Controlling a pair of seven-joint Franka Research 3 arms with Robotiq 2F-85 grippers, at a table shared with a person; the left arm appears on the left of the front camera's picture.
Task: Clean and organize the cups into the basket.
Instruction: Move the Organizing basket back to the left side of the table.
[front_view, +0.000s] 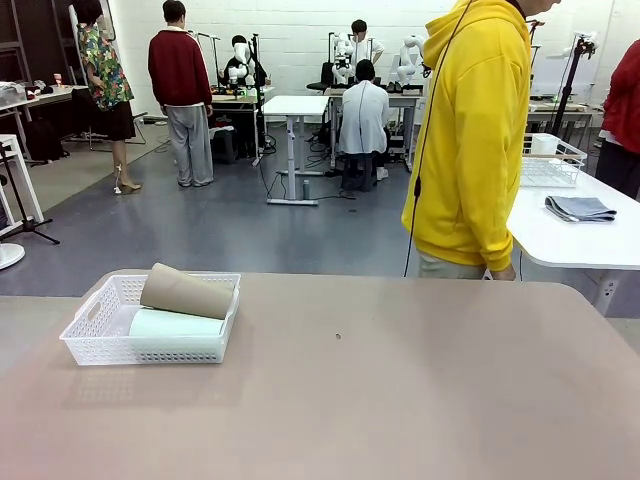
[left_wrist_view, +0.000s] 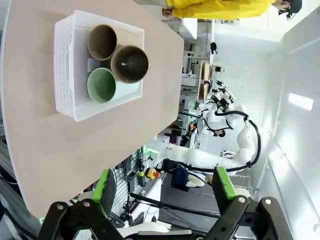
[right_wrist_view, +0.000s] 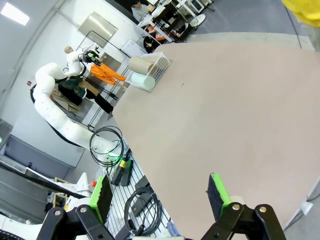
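Observation:
The white mesh basket sits at the table's far left. A brown cup lies in it on its side, resting on a mint green cup. From the left wrist, the basket holds two brown cups and the mint cup, mouths toward the camera. My left gripper is open and empty, well back from the basket. My right gripper is open too, over the table's edge, far from the basket and its brown cup.
A person in a yellow hoodie stands at the table's far edge, right of centre. Behind, a white table carries a folded grey cloth and a wire rack. The tan tabletop is bare right of the basket.

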